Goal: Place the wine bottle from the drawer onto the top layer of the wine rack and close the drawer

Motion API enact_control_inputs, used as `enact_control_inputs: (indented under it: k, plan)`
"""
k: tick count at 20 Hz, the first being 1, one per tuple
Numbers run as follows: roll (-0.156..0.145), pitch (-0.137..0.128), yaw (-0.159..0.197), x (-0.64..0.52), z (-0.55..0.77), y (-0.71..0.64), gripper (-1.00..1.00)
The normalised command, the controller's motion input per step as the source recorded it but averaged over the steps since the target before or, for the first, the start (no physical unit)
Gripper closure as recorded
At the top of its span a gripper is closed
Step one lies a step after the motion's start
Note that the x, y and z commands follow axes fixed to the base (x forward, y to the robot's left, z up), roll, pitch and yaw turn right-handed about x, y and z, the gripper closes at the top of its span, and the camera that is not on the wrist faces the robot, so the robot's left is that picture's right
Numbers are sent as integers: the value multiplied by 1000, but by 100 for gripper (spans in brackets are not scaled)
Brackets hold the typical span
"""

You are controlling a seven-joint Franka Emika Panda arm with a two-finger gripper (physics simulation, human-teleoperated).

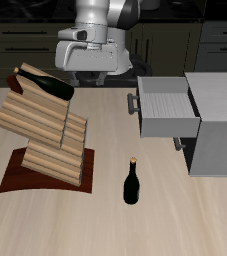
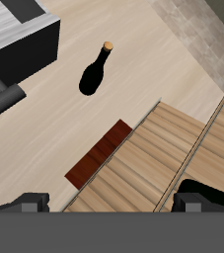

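Observation:
A near-black wine bottle (image 1: 47,83) lies across the top layer (image 1: 30,95) of the wooden wine rack (image 1: 47,135); in the wrist view part of it shows as a dark shape (image 2: 208,188). A second, look-alike bottle (image 1: 132,183) (image 2: 96,71) stands upright on the table beside the rack. The grey drawer (image 1: 167,105) is pulled out of its cabinet, its bar handle (image 1: 135,103) toward the rack, and nothing shows inside it. My gripper (image 2: 113,204) hangs open above the rack's upper slats (image 2: 153,158), close to the lying bottle, with nothing between its fingers.
The grey cabinet (image 1: 217,125) stands behind the open drawer at the table's side. The rack's reddish-brown base board (image 1: 25,175) (image 2: 99,153) lies on the table. Dark kitchen units run along the back.

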Motion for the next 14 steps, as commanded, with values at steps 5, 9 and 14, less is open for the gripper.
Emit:
enact_control_inputs:
  k: [5, 9, 14]
  plan:
    - [18, 8, 21, 77, -166, 128, -100]
    - [44, 16, -4, 40, -207, 196, -100]
    - [50, -3, 18, 52, -184, 270, -100]
